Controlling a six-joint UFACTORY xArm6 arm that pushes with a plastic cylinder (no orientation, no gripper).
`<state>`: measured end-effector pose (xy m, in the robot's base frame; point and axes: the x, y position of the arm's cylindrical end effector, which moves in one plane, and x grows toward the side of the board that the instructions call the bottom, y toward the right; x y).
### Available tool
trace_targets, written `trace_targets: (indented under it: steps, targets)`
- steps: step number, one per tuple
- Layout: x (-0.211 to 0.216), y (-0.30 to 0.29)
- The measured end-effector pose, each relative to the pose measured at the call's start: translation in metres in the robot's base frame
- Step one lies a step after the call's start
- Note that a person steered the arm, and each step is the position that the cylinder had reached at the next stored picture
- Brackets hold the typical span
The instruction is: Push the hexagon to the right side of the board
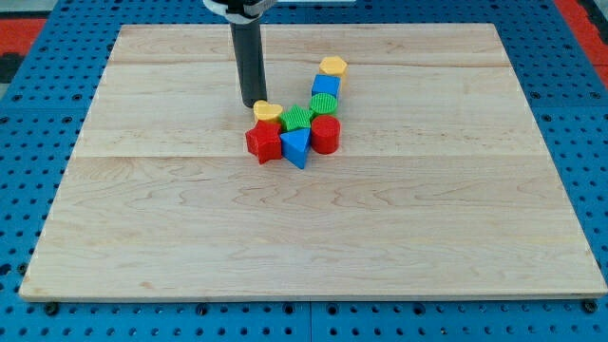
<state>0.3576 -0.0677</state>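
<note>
A yellow hexagon (333,66) sits at the upper end of a cluster of blocks near the board's middle. Below it is a blue block (326,85), then a green block (324,104) and a red cylinder (326,134). A second green block (297,118) lies left of those, a blue triangle (295,147) below it, a red star-like block (264,142) further left and a yellow heart-like block (268,111) above that. My tip (254,103) rests on the board just left of the yellow heart-like block, far left of the hexagon.
The wooden board (427,218) lies on a blue perforated table (28,142). The dark rod (249,57) comes down from the view's top. The board's right edge (560,171) is far from the cluster.
</note>
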Motion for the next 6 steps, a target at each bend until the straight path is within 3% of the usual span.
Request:
trace_targets:
  steps: [1,3,4,5,6]
  targets:
    - [-0.035,0.000]
    - [-0.068,0.069]
    - [-0.061,0.146]
    - [-0.057,0.170]
    - [-0.048,0.152]
